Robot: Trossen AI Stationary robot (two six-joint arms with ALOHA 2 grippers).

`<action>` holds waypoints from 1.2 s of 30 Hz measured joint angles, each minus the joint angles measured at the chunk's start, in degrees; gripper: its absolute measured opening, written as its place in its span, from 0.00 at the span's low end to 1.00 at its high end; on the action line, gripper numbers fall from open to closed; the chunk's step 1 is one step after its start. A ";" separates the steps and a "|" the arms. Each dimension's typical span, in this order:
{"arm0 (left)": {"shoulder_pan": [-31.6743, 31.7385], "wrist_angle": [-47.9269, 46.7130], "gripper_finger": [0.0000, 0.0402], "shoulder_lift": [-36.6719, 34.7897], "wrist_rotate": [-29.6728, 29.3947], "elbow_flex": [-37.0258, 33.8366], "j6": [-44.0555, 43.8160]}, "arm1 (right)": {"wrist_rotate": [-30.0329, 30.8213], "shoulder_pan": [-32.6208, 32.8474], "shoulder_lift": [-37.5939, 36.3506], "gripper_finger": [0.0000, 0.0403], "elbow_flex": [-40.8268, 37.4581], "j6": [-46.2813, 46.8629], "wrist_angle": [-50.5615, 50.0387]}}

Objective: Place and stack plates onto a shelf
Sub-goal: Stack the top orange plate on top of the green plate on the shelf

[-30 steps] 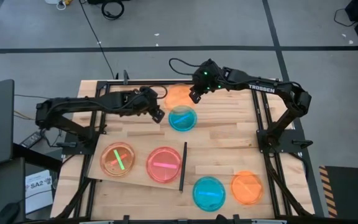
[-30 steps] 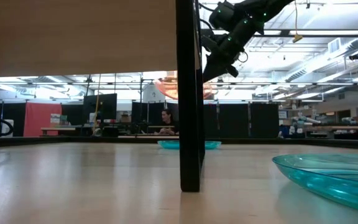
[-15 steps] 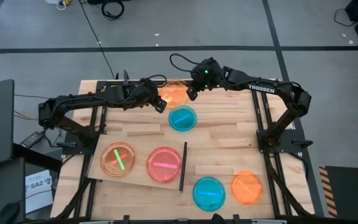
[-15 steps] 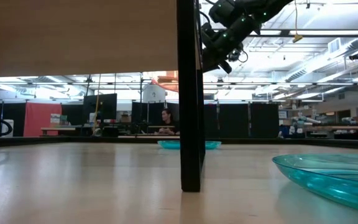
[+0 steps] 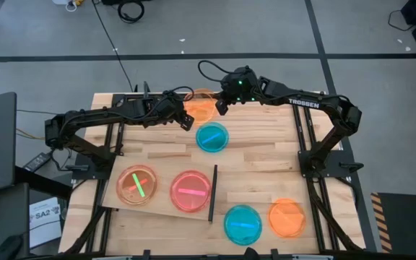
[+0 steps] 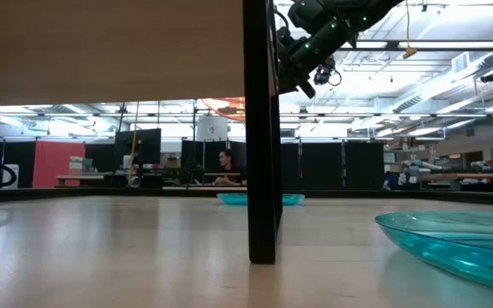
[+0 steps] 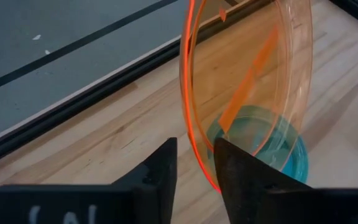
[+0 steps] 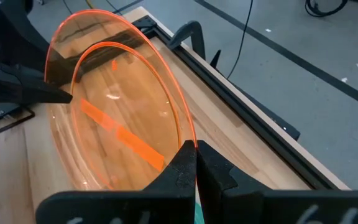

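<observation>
From above, we see both arms meeting at the far side of the table over an orange plate [image 5: 203, 107] held in the air between them, the right gripper [image 5: 221, 106] on its right rim and the left gripper [image 5: 187, 120] at its left rim. A blue plate [image 5: 211, 137] lies just nearer. The shelf [image 5: 166, 208] sits at the near left with a second orange plate [image 5: 136, 184] and a pink plate [image 5: 191, 191] on it; two more plates [image 5: 243, 223] wait to its right.

At table height, the shelf's black upright [image 6: 261, 128] hides most of the handover; only the right arm's gripper shows, high above the table.

Through the left wrist camera, the fingers [image 7: 154, 171] stand either side of the plate's rim, a gap showing on one side; we cannot tell whether they have gripped.

Through the right wrist camera, the fingers [image 8: 180, 167] are pressed together on the opposite rim, carrying the plate tilted on edge.

We judge this a handover from right arm to left. To do it well, we would have the left fingers close fully on the rim before the right lets go, then carry the plate level to the shelf, clear of the upright.
</observation>
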 joint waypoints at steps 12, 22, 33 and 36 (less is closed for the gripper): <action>0.00 0.14 0.13 0.00 0.00 0.00 -0.13 | 3.26 0.20 0.00 0.01 0.00 0.00 0.02; 0.00 0.07 0.12 0.00 0.00 0.00 -0.15 | 3.41 0.22 0.00 0.01 0.00 -0.02 0.01; 0.00 0.04 0.03 0.00 -0.29 0.00 -0.35 | 3.09 0.20 0.00 0.02 0.00 -0.02 0.38; 0.00 0.07 0.03 0.00 -0.29 0.00 -0.34 | 2.92 0.20 0.00 0.04 0.00 -0.05 0.50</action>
